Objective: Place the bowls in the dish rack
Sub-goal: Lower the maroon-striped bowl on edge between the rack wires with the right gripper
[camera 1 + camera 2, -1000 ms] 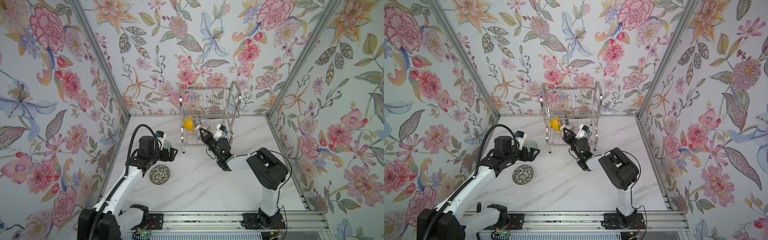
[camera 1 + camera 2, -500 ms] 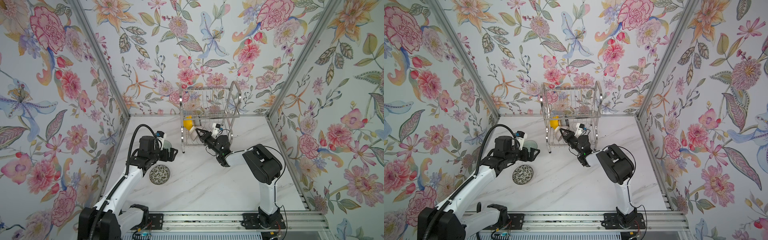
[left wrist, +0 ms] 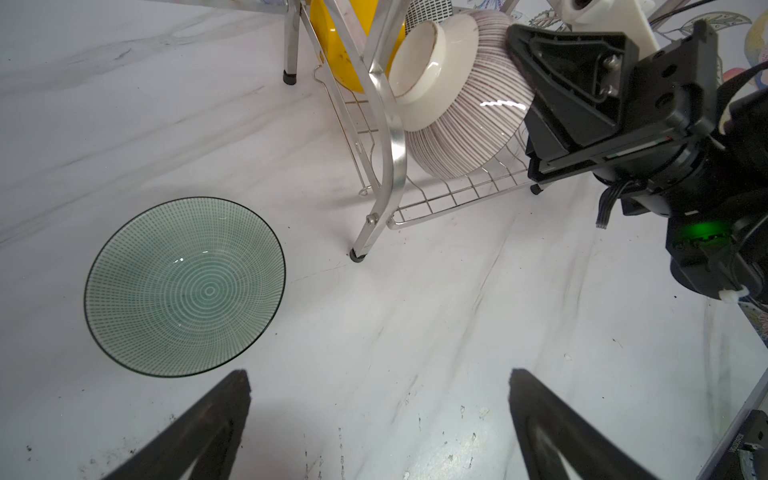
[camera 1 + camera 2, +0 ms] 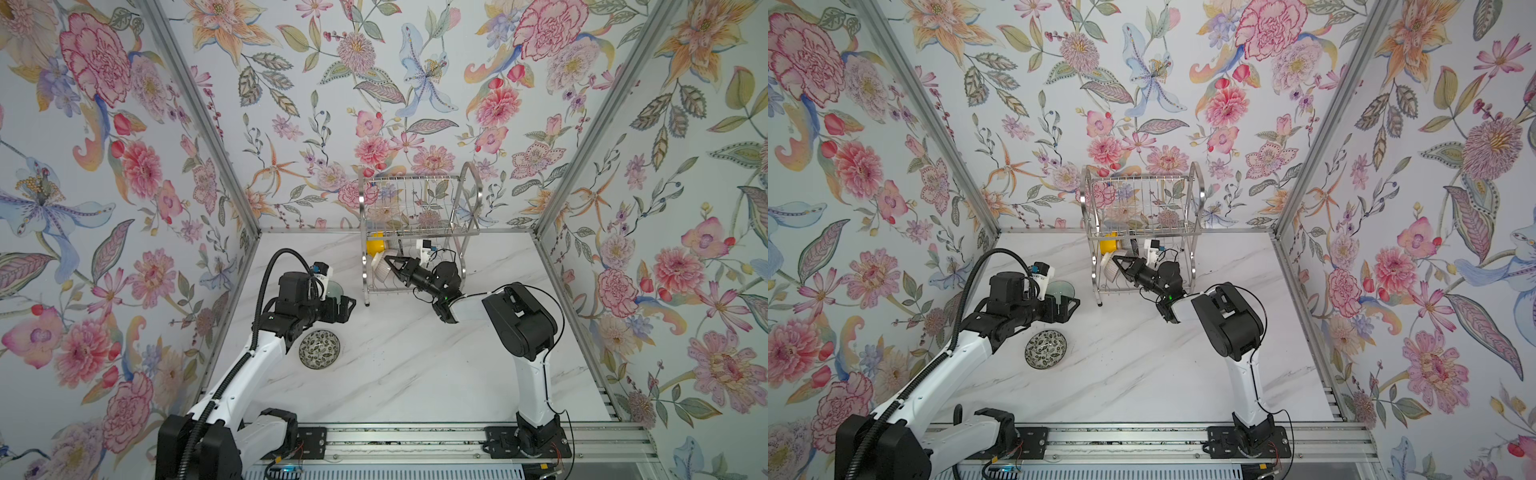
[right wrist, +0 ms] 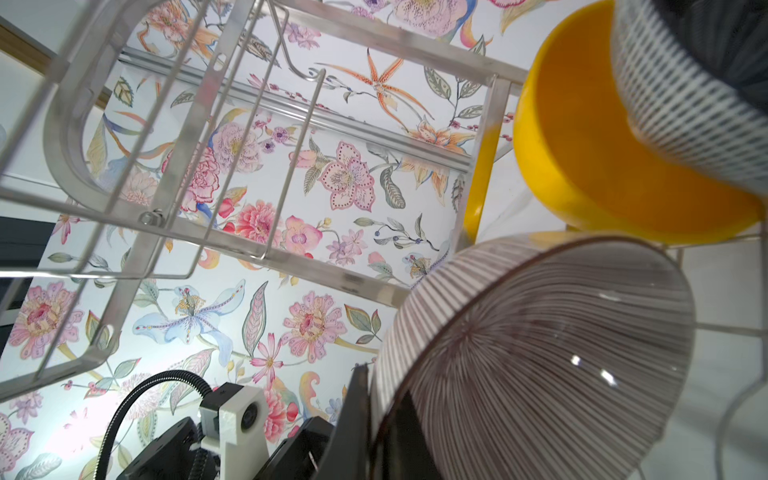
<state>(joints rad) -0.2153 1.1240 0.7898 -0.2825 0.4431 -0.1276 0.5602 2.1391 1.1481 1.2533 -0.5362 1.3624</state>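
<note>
Nearest my end of the white marble tabletop [image 4: 415,365] sits the white bowl with dark leaf speckles [image 4: 319,349] [image 4: 1045,349], mouth up, just beside the left arm's forearm.

A little farther in, the left gripper [image 4: 341,309] [image 4: 1068,307] [image 3: 379,374] hangs over bare marble with its fingers spread as wide as they go and nothing between them. The pale green bowl with fine concentric rings [image 3: 185,286] [image 4: 335,288] [image 4: 1060,287] stands upright on the table, off to one side of those fingers and clear of both (in both top views the wrist hides part of it).

Beyond that stands the two-tier shiny steel wire dish rack [image 4: 469,195] [image 4: 1198,195] [image 3: 390,137] [image 5: 124,124]. The right gripper [image 4: 390,262] [image 4: 1119,261] reaches into its lower tier, closed tight on the rim of the pink ribbed bowl [image 4: 380,271] [image 4: 1111,270] [image 3: 465,116] [image 5: 540,353]. That bowl lies tipped on its side on the wire floor: its cream foot ring points out toward the left arm's side of the rack, its mouth faces back toward the right wrist, so its axis runs roughly along the gripper's reach. The rim passes between the fingers, one on the outer wall and one inside.

Farther back in the same tier, the plain yellow bowl [image 4: 374,245] [image 4: 1108,244] [image 3: 345,41] [image 5: 582,145] stands on edge, with the dark navy patterned bowl [image 5: 685,83] just beside it (whether they touch I cannot tell).
</note>
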